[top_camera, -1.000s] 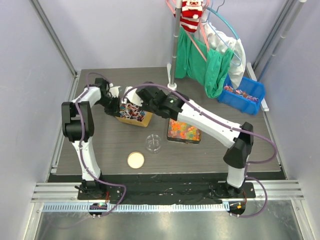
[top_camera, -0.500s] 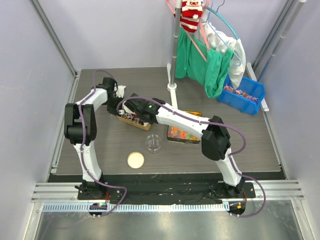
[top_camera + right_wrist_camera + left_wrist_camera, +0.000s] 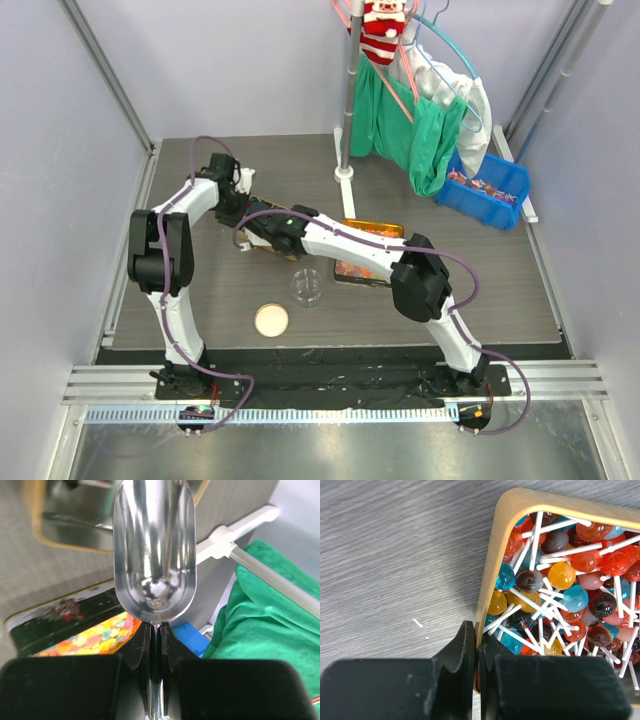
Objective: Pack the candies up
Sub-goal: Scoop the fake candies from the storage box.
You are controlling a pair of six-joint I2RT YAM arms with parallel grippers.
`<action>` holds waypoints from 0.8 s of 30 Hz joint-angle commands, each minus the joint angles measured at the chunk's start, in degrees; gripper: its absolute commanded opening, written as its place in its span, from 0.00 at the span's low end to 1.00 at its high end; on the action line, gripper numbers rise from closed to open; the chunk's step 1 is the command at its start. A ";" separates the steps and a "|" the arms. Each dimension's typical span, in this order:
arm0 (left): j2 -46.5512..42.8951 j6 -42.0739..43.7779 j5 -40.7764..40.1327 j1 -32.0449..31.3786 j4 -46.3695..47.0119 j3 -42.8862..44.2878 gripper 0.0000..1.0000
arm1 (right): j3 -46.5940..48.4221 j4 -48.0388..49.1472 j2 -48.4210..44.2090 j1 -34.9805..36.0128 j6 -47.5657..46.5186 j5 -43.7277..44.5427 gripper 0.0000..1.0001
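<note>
A wooden box [image 3: 492, 555] is full of round lollipops [image 3: 560, 580] in red, blue, orange and brown with white sticks. My left gripper [image 3: 476, 650] is shut on the box's left rim; in the top view it [image 3: 238, 198] is at the box's far left corner. My right gripper [image 3: 156, 635] is shut on the handle of a shiny metal scoop [image 3: 154, 555]. The scoop is empty and its tip points toward the box [image 3: 35, 510]. In the top view the right wrist [image 3: 262, 232] covers most of the box [image 3: 272, 250]. Small wrapped red and blue sweets fill a blue bin [image 3: 487, 186] at the far right.
A black tray of orange, yellow and green jelly pieces [image 3: 362, 268] lies under the right forearm and shows in the right wrist view [image 3: 95, 635]. A clear round tub [image 3: 307, 287] and its tan lid [image 3: 271, 320] lie nearer. A stand with green cloth [image 3: 415, 130] rises at the back.
The right arm lowered its gripper over the wooden box. The left gripper moved slightly toward the back.
</note>
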 commanded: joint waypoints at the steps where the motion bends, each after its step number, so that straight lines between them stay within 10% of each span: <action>1: -5.78 -0.57 0.39 0.22 3.83 0.23 0.00 | 2.59 -4.82 0.10 0.85 -0.92 -1.64 0.01; 24: -8.50 -1.80 3.11 -0.48 4.80 -1.09 0.00 | 17.88 -5.70 15.48 0.85 7.43 -5.15 0.01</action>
